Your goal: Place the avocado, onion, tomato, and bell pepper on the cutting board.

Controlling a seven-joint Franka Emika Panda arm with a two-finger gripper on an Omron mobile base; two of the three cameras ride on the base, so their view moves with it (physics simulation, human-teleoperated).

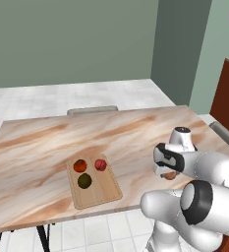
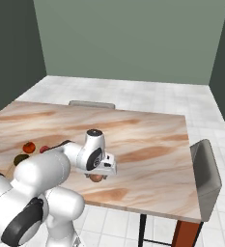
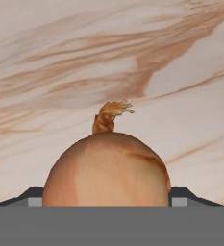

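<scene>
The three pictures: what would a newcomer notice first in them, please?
First, the onion, huge in the hand view, sitting between the fingers of the gripper just over the marbled table. Next, the white arm bending low at the table's near edge. Last, the cutting board to its left, already carrying the avocado and two red vegetables.

White arm bent low, gripper [image 2: 98, 176] pointing down, jaws around something.
</scene>
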